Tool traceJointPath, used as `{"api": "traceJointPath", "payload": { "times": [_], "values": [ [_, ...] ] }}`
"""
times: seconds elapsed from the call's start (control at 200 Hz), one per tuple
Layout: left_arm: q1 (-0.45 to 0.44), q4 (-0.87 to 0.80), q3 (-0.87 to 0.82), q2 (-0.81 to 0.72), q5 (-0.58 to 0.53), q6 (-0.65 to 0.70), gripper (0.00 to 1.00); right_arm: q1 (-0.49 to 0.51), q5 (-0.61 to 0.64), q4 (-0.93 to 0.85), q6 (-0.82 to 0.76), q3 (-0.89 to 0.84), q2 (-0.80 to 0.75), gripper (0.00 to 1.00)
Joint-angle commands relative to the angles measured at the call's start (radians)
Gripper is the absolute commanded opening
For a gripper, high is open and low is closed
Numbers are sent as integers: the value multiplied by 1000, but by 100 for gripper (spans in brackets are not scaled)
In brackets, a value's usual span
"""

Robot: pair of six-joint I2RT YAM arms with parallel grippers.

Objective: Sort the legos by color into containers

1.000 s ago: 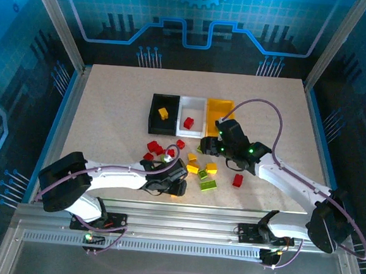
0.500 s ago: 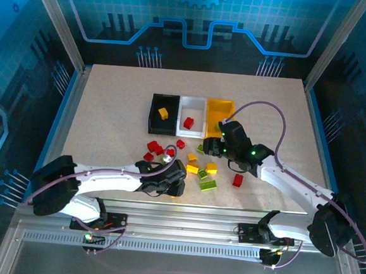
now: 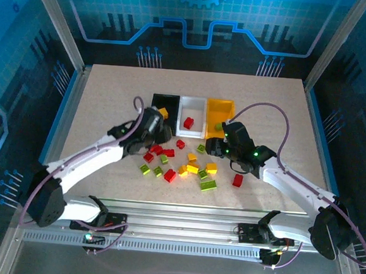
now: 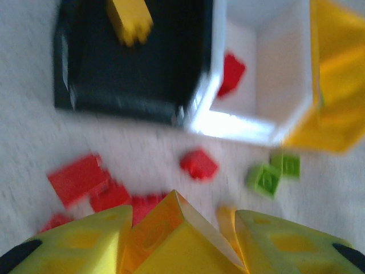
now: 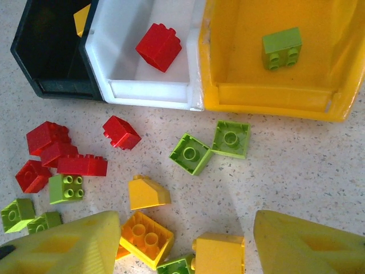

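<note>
Left gripper (image 4: 181, 228) pinches yellow brick (image 4: 165, 251), seemingly firm though blurred, facing black bin (image 4: 131, 68), where matching yellow one (image 4: 130, 20) lies; right gripper (image 5: 185, 224) spread wide, empty, over loose legos (image 5: 142, 193) near yellow bin (image 5: 268, 105)

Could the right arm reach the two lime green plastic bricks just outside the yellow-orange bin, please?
Probably yes: the right gripper hangs open close to the two lime green plastic bricks, which lie uncovered on the table in front of the yellow-orange bin.
</note>
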Motion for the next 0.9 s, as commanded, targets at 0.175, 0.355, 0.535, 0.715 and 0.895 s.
{"api": "traceJointPath", "payload": {
  "times": [0.175,0.355,0.535,0.715,0.895],
  "values": [
    [151,46,293,346,-23,19,43,-26,-6,4,10,-36,-36,65],
    [169,13,409,485,-91,-4,43,-30,-9,1,14,-51,-51,65],
    [174,10,475,580,-74,-17,47,-37,-7,-20,10,-60,-82,66],
    [171,35,482,598,-44,-36,64,-42,-8,-38,17,-74,-107,67],
    [159,42,481,523,-7,-38,78,-45,-9,-47,31,-92,-121,67]
  ]
}}
